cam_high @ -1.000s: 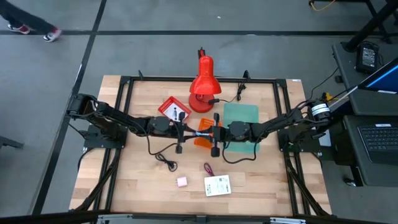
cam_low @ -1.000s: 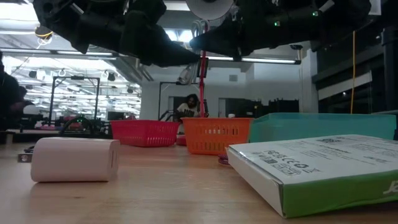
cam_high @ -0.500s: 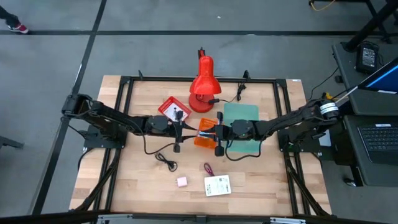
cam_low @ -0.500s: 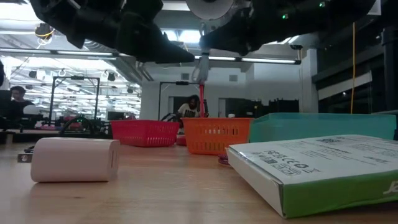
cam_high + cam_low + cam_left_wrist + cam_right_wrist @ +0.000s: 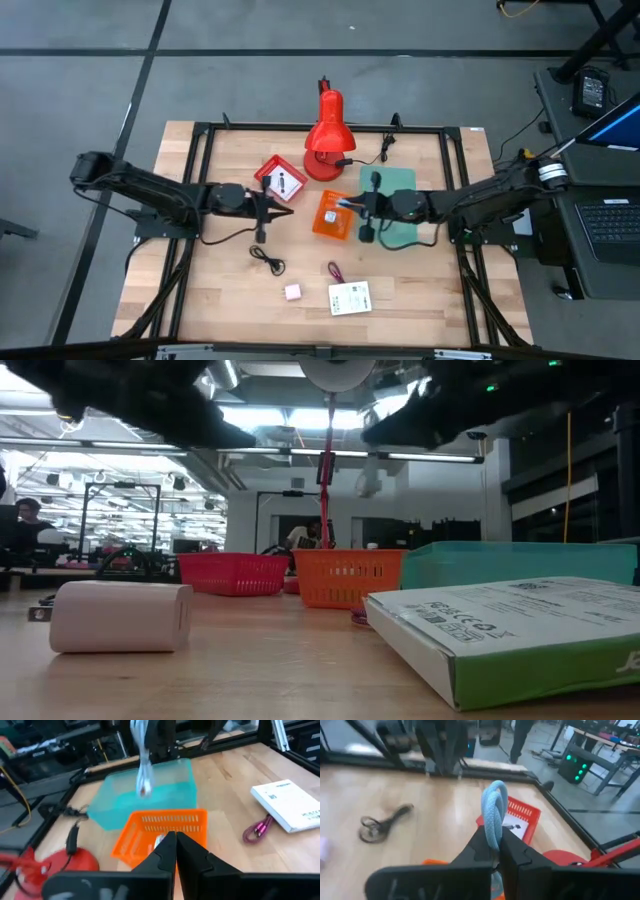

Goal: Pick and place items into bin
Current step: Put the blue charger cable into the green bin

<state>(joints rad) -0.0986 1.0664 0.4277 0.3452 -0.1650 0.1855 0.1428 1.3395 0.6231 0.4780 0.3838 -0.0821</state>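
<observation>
My right gripper [image 5: 360, 207] is shut on a light-blue looped piece [image 5: 494, 807], between the orange basket [image 5: 332, 214] and the teal bin [image 5: 392, 185]. My left gripper [image 5: 266, 205] is shut and empty, left of the orange basket, below the red basket [image 5: 281, 178]. A white item [image 5: 159, 840] lies in the orange basket. On the table's near part lie a black cable [image 5: 267, 260], a maroon cord loop [image 5: 335, 270], a pink cube [image 5: 292, 292] and a white printed box [image 5: 350, 298]. My right gripper pinches the light-blue piece between its two fingers, at one end [image 5: 493, 836] of the loop. The fingers come level from the table's right. In the left wrist view the piece [image 5: 143, 772] hangs down below the gripper, clear of the bins.
The red desk lamp [image 5: 325, 135] stands at the far middle, its base next to the red basket. A black frame [image 5: 200, 150] runs along the table's sides. The pink cube [image 5: 120, 617] and white box [image 5: 520, 630] lie near the table's front edge.
The two grippers, close together over the orange basket a second ago, have drawn apart. My left gripper has gone toward the table's left edge, my right gripper toward the right edge with the light-blue piece.
</observation>
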